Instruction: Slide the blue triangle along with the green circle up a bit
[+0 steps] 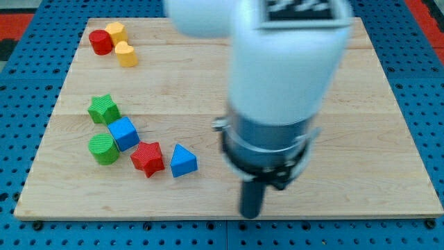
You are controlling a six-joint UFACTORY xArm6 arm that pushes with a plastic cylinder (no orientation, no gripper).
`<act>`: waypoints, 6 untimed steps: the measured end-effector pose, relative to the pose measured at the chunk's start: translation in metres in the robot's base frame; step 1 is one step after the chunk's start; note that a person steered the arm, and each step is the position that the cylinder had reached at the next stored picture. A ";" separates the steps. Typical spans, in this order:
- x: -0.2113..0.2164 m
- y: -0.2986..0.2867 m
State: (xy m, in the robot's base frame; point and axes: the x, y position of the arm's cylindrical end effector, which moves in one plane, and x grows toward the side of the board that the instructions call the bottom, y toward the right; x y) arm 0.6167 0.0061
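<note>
The blue triangle (183,160) lies on the wooden board (361,90) at the lower centre-left. The green circle (103,148) lies at the lower left, touching a blue cube (124,133). A red star (148,158) sits between the cube and the triangle. My tip (250,214) is near the board's bottom edge, to the right of the blue triangle and well apart from it. The arm's white and grey body hides the board's middle behind it.
A green star (103,109) sits just above the green circle and blue cube. At the top left are a red cylinder (100,42) and two yellow blocks (116,31) (125,54). A blue pegboard surrounds the board.
</note>
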 end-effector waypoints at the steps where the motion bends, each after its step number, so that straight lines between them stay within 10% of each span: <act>1: -0.019 -0.099; 3: -0.091 -0.135; 6: -0.077 -0.134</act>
